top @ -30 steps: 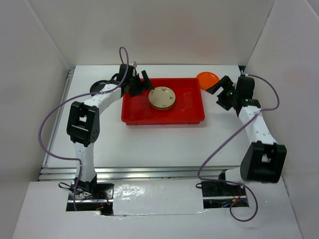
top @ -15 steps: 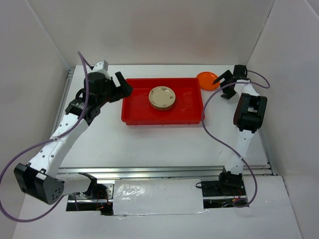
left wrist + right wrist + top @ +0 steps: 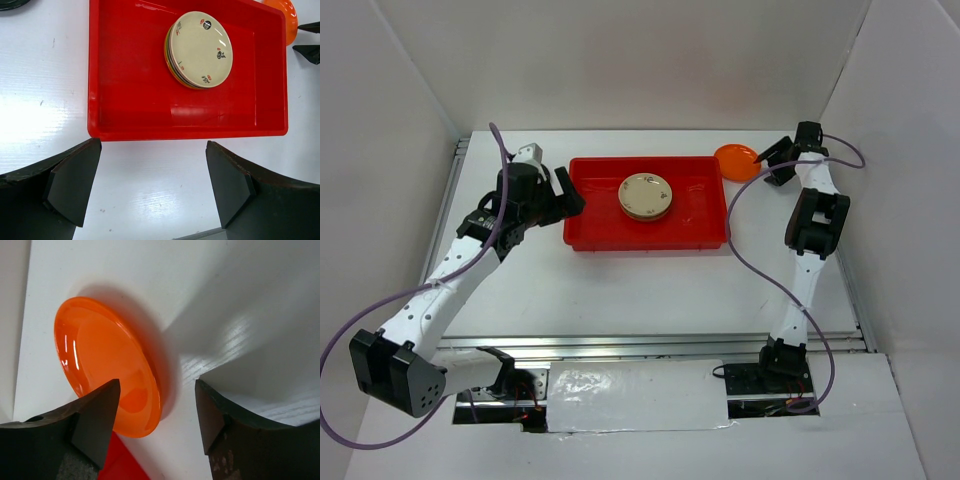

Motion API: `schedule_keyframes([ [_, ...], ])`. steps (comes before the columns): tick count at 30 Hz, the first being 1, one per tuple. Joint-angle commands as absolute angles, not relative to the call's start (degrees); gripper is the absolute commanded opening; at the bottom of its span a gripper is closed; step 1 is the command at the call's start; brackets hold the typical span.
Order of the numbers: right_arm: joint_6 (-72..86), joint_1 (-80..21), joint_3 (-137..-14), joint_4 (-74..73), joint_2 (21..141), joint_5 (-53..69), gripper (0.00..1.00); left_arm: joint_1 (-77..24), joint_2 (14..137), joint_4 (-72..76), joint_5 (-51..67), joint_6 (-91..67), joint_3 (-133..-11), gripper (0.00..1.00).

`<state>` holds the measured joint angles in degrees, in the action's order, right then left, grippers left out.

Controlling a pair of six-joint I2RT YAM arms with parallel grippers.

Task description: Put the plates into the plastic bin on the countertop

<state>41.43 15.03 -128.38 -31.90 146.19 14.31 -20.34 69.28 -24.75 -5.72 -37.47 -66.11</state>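
A stack of round cream floral plates sat in the shallow red plastic bin. Just right of the bin, a glossy orange plate lay on the white surface. The right pincer straddled its rim, apart and not clamped. Left of the bin, the left pincer gaped wide and empty, and a dark plate waited.

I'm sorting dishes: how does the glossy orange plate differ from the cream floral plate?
The glossy orange round plate is plain; the cream floral round plate carries motifs. The orange one lies on the white countertop beside the red plastic bin; the cream one tops a stack inside it. Both are round.
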Motion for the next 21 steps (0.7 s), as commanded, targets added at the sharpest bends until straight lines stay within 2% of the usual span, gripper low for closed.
schedule_keyframes([
  [1, 41.05, 14.85, -131.29, -37.52, 148.53, 14.94, 0.68, -20.04, 69.35, -21.97, -4.75, -36.91, -67.24, 0.99],
  [4, 40.34, 14.77, -135.52, -39.02, 150.9, 16.52, 0.6, -19.78, 69.17, -21.97, -5.1, -36.74, -66.89, 0.99],
  [8, 40.08, 14.85, -134.65, -37.53, 150.91, 18.45, 0.52, -19.51, 68.82, -21.97, -5.27, -36.74, -66.53, 0.99],
  [10, 39.82, 14.94, -135.09, -37.53, 151.08, 19.5, 0.43, -19.25, 68.64, -21.71, -5.01, -36.91, -66.53, 0.99],
  [12, 39.73, 15.03, -134.74, -37.09, 151.08, 19.77, 0.25, -18.9, 68.38, -21.53, -4.75, -36.91, -66.53, 0.99],
  [13, 39.81, 14.94, -134.21, -36.83, 150.65, 19.86, 0.2, -18.72, 68.29, -21.53, -4.66, -36.91, -66.53, 0.99],
  [16, 39.29, 14.94, -132.2, -35.6, 149.25, 20.13, 0.1, -18.37, 68.12, -21.62, -4.83, -36.83, -66.36, 0.99],
  [17, 39.29, 14.94, -130.97, -34.38, 148.54, 19.69, 0.0, -18.28, 68.12, -21.71, -5.01, -36.83, -66.27, 0.99],
  [21, 40.16, 14.41, -119.23, -29.19, 141.96, 16.88, 0.0, -18.19, 67.94, -21.62, -5.71, -37.18, -65.92, 0.99],
])
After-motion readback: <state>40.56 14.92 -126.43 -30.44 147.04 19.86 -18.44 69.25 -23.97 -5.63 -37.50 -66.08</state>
